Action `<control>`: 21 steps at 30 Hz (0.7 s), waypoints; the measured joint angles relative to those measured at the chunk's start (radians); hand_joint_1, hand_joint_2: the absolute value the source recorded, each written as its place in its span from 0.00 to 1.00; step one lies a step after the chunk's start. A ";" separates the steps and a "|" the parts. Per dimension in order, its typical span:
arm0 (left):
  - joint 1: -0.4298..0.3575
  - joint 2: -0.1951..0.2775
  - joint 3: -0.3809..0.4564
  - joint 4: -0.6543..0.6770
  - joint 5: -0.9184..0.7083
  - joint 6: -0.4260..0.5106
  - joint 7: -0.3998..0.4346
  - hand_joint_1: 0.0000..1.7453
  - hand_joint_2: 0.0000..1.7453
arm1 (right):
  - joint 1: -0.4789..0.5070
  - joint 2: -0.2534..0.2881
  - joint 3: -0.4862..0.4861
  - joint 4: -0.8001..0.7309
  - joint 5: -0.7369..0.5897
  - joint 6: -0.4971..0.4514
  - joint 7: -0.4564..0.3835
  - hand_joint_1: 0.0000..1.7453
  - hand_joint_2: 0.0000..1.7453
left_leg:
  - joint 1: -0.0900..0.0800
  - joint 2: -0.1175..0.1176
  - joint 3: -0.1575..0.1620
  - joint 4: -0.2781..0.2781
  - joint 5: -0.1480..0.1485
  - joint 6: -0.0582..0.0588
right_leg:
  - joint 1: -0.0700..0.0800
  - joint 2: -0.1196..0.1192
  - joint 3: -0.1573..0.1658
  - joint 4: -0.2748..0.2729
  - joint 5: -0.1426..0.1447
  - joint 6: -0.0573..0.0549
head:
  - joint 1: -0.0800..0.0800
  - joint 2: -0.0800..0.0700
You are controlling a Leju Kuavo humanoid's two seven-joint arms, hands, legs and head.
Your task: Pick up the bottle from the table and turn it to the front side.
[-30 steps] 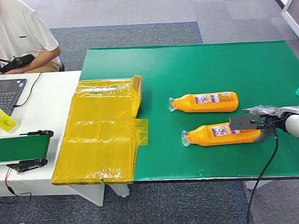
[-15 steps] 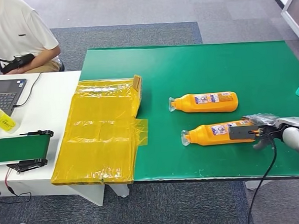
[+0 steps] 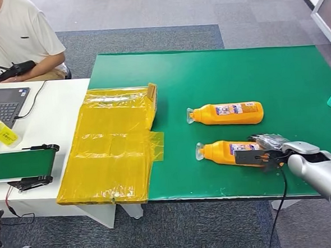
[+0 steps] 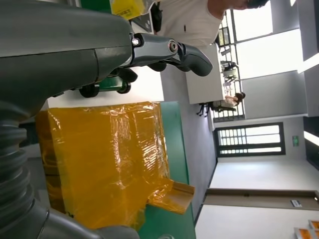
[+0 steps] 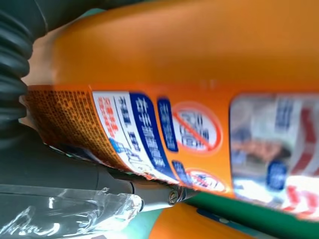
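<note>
Now my right hand (image 3: 259,155) grips the nearer orange bottle (image 3: 225,152) at its base end, dark fingers (image 5: 112,184) wrapped along its side, as it lies on the green table (image 3: 237,74) close to the front edge. Its clear cap (image 3: 198,152) points toward the yellow-wrapped box (image 3: 114,144), and its printed label (image 5: 158,134) faces up and toward my wrist camera, where blue panels and red prohibition circles read plainly against the orange. Whether the bottle rests on the mat or is lifted just clear of it, I cannot tell. A second orange bottle (image 3: 226,113) lies on its side just behind the first, parallel to it, cap to the same side, apart from my hand. My silver right forearm (image 3: 323,173) comes in from the lower right, a black cable (image 3: 279,207) hanging below it.

My left hand (image 4: 165,50) hangs beside the table with its fingers apart, holding nothing; behind it the yellow-wrapped box sits at the green mat's end. At the white desk (image 3: 53,117) to the left, a seated person (image 3: 18,37) in a white shirt holds a black controller (image 3: 14,70) beside a laptop (image 3: 3,103).
</note>
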 joint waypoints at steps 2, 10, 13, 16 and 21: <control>0.000 0.000 0.001 0.002 0.000 0.000 0.000 0.00 1.00 | 0.001 0.012 -0.008 0.016 0.013 -0.001 -0.004 0.01 1.00 | 0.000 0.000 0.000 0.000 0.000 0.000 | 0.000 0.000 0.000 0.000 0.000 0.000 | 0.000 0.000; 0.000 0.000 0.001 0.004 0.001 0.007 0.000 0.00 1.00 | 0.003 0.030 -0.035 0.047 0.054 0.017 -0.017 1.00 1.00 | 0.000 0.000 0.003 0.000 0.000 0.000 | 0.000 0.000 0.003 0.000 0.000 0.000 | 0.000 0.000; 0.000 0.000 0.001 0.006 0.001 0.009 0.000 0.00 1.00 | 0.003 0.031 -0.041 0.048 0.058 0.019 -0.021 1.00 1.00 | 0.000 0.000 0.004 0.000 0.000 0.000 | 0.000 0.000 0.005 0.000 0.000 0.000 | 0.000 0.000; 0.001 0.000 0.001 0.007 0.001 0.011 0.000 0.00 1.00 | 0.003 0.032 -0.051 0.049 0.062 0.019 -0.023 1.00 1.00 | 0.000 0.000 0.005 0.000 0.000 0.000 | 0.000 0.000 0.006 0.000 0.000 0.000 | 0.000 0.000; 0.002 0.000 0.001 0.008 0.001 0.014 0.000 0.00 1.00 | 0.003 0.033 -0.059 0.049 0.065 0.018 -0.023 1.00 1.00 | 0.000 0.000 0.006 0.000 0.000 0.000 | 0.000 0.000 0.006 0.000 0.000 0.000 | 0.000 0.000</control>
